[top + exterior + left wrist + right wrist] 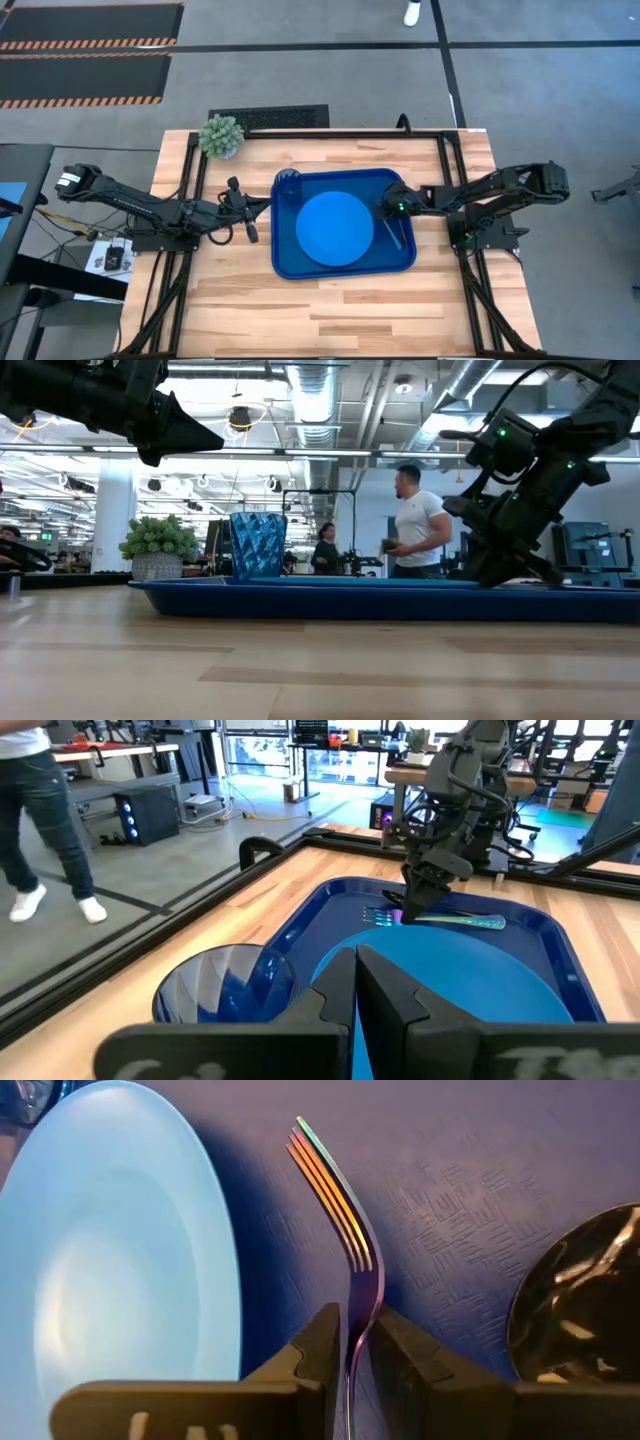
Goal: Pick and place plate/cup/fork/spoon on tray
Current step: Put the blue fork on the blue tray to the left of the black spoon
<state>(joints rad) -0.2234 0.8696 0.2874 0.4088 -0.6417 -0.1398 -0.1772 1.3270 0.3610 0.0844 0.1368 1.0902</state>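
Sitting mid-counter [340, 310]: tray [300, 268], with plate [336, 228] flat in its middle. Cup [289, 184] upright in the tray's far left corner. Right tool [356, 1342] low over the tray's right strip, part open around fork [340, 1205], tines just beside the plate rim. Spoon [585, 1295] bowl on tray floor near the fork. Left tool [251, 222] fingers together, hanging left of the tray, holding nothing.

High view straight down; low view table-level; wrist views close; all share tray [343, 262].
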